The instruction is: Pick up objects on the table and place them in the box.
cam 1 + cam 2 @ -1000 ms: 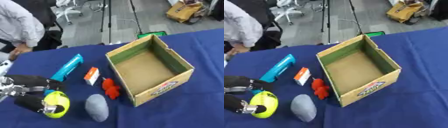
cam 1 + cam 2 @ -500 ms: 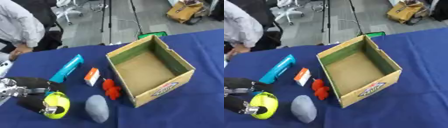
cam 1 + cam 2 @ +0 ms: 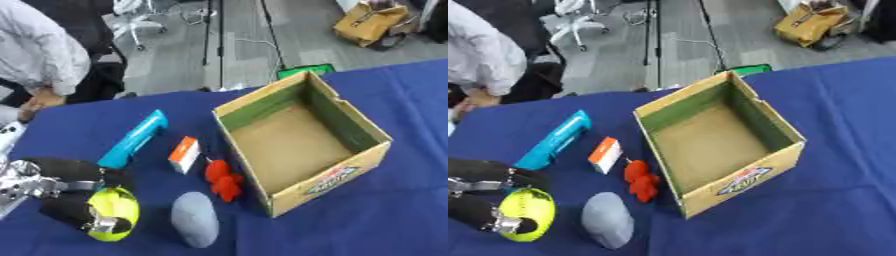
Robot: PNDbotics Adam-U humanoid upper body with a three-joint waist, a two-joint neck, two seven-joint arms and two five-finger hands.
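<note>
Dark blue cloth-covered desk [image 3: 402, 100], smooth and matte. Open brown cardboard box [image 3: 302, 145] right of centre, square, plain inside, green along the inner far walls, a coloured printed label on the near outer wall. Just left of the box's near corner, touching or almost touching it, a small lumpy glossy red toy [image 3: 223, 179]. Left of that, lying apart, a small flat orange-and-white carton [image 3: 185, 154]. Further left, a long slim light-blue plastic case [image 3: 133, 139], set diagonally, far end pointing up and right. Nearer the front edge, a smooth rounded grey oval object [image 3: 195, 219], pebble-like, lying alone on the cloth.

At lower left, black left hand [image 3: 74, 197] with silver joints, open over a bright yellow-green ball [image 3: 116, 212]: one finger over the top, another over the near side, ball not gripped. Cannot tell whether the ball rests on the cloth or sits lifted just clear of it. Ball well apart from the box, with the grey oval between.

Left eye view: silver wrist parts visible at the left edge. Right eye view: those parts cut off by the frame, more blue cloth to the right of the box. Right hand visible in neither view
</note>
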